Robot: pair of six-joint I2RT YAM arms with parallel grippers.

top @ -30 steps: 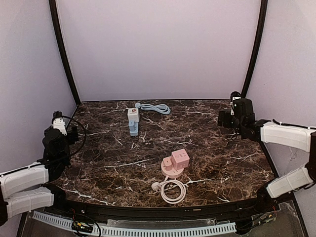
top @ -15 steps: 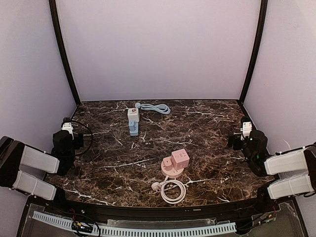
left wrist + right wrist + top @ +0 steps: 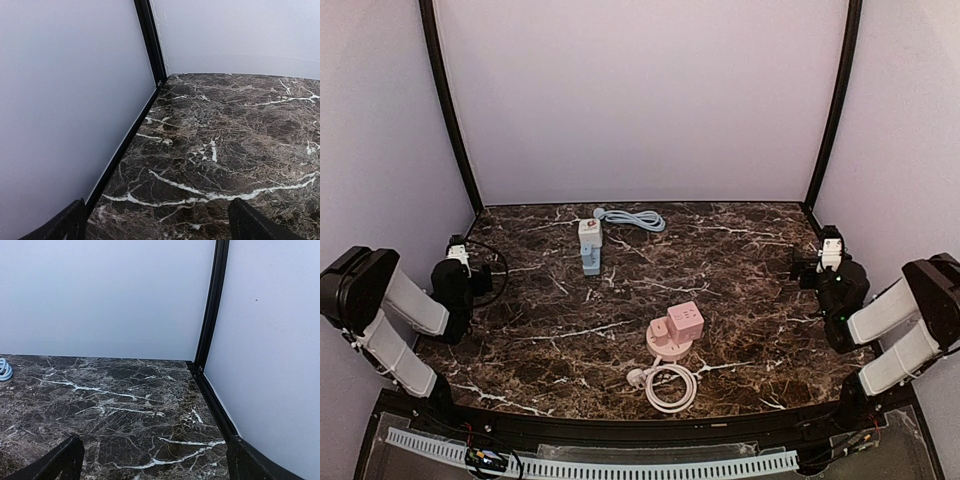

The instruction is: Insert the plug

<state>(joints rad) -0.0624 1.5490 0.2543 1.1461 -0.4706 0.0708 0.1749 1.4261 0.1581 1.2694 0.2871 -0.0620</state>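
A pink cube power strip [image 3: 677,328] stands on its round pink base at the middle front of the marble table, with its white coiled cord and plug [image 3: 665,385] lying in front. A white and light blue adapter [image 3: 590,243] lies at the back middle, with a coiled light blue cable [image 3: 632,218] behind it. My left gripper [image 3: 458,252] is at the left edge and my right gripper [image 3: 831,245] at the right edge, both far from these things. Both wrist views show wide-apart black fingertips [image 3: 67,224] [image 3: 60,462] with only bare marble between them.
Black frame posts stand at the back corners [image 3: 150,40] [image 3: 212,300], with pale walls on all sides. A bit of the light blue cable [image 3: 4,369] shows at the left edge of the right wrist view. The table's black front rim [image 3: 620,432] runs along the near edge.
Both arms have folded back towards their bases. The left gripper has settled at the left edge and the right gripper has moved a little closer to the right edge. The objects have not moved.
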